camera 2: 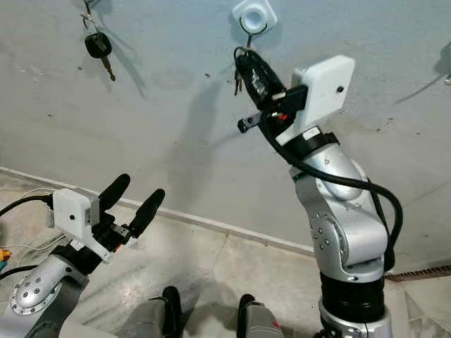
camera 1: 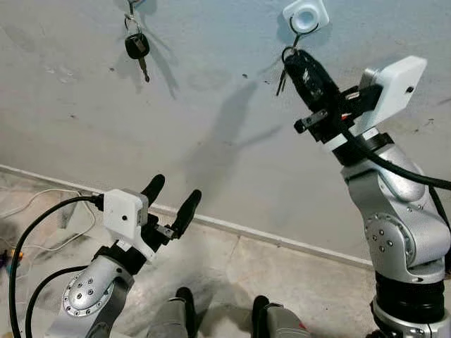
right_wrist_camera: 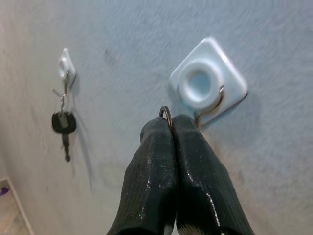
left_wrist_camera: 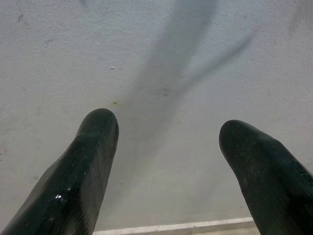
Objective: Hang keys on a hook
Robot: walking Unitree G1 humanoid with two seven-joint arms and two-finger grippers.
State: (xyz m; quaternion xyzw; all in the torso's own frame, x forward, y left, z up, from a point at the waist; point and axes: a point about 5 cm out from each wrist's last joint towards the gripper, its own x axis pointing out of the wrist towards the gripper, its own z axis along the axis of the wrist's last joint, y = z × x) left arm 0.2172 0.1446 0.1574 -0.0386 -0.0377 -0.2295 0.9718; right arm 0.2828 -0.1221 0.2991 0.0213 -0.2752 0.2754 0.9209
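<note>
Two hooks, one still waiting for its keys

Right gripper (right_wrist_camera: 171, 122) is raised to the white wall hook (right_wrist_camera: 208, 81), pinched tight on a key ring (right_wrist_camera: 166, 113) so the keys (camera 1: 283, 74) dangle just below the wire. Left gripper (camera 1: 173, 193) idles low, fingers apart. Another car key (camera 1: 137, 46) already hangs further left

Keys (camera 1: 284, 73) dangling, ring just below hook (camera 1: 304, 24)

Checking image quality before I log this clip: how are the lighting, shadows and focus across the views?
Left eye view: even light, sharp; the right claw throws a long shadow on the wall. Right wrist view: hook in focus, the hung key slightly soft. Left wrist view: left claw fingertips loom large, arm shadow above.
</note>
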